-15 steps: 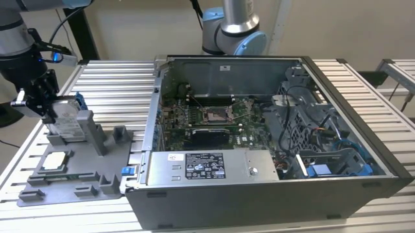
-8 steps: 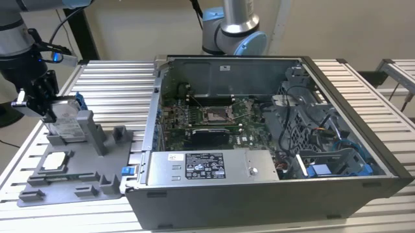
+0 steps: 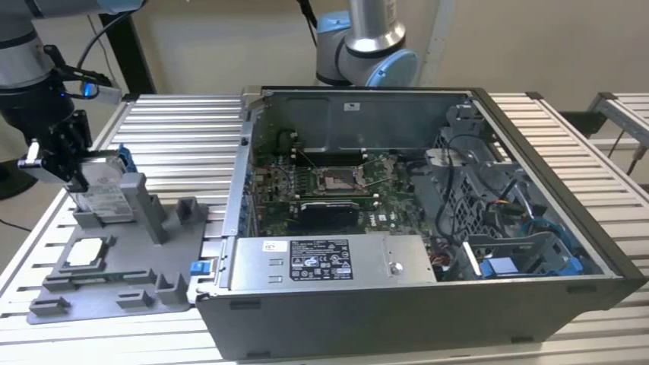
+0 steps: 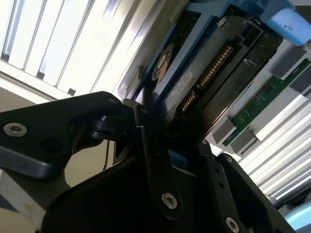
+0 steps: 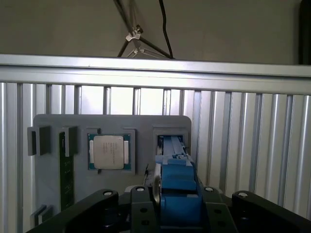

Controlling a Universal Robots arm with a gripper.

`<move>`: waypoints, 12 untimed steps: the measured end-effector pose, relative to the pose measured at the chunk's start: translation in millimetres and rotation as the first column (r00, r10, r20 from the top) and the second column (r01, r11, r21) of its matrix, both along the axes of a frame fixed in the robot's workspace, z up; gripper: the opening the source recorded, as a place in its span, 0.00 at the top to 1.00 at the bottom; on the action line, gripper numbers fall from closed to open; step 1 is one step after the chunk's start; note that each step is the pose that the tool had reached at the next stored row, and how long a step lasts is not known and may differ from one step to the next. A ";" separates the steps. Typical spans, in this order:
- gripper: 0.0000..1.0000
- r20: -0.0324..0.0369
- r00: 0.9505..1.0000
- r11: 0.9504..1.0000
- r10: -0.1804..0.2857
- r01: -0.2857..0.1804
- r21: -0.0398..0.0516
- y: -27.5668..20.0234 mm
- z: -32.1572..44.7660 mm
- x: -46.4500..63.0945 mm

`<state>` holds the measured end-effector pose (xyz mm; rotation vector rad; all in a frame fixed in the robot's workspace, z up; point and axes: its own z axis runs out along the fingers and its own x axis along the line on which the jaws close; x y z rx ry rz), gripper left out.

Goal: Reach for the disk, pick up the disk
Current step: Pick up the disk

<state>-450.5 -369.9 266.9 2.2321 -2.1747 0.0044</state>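
Now grasping: gripper [image 3: 71, 176] astride disk [image 3: 102, 194] standing in tray [image 3: 112, 285].
Grip closed on disk; lift wants a straight pull.

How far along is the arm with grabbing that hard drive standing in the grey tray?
Reaching looks done: the gripper is right at the disk, and the first wrist view shows the disk's blue bracket close in front of it. Lifting is left: the disk stands upright in its slot on the grey tray. It is gripped now.
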 end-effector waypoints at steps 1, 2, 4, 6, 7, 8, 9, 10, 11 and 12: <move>1.00 0.000 1.000 1.000 0.000 0.000 0.000 0.0 0.0 0.0; 1.00 0.000 1.000 1.000 0.000 0.000 0.000 0.0 0.0 0.0; 1.00 0.000 1.000 1.000 0.000 0.000 0.000 0.0 -0.1 0.0; 1.00 0.000 1.000 1.000 0.000 0.000 0.000 0.0 -0.2 0.0; 1.00 0.000 1.000 1.000 0.000 0.000 0.000 0.0 -0.1 0.0; 1.00 0.000 1.000 1.000 0.000 0.000 0.000 0.0 0.1 0.0; 1.00 0.001 1.000 1.000 0.000 0.000 0.000 0.0 0.7 0.0; 1.00 0.001 1.000 1.000 0.000 0.000 0.000 0.0 1.7 0.1; 1.00 0.000 1.000 1.000 0.000 0.000 0.000 0.0 3.3 0.0; 1.00 0.000 1.000 1.000 0.000 0.000 0.000 0.0 5.1 0.0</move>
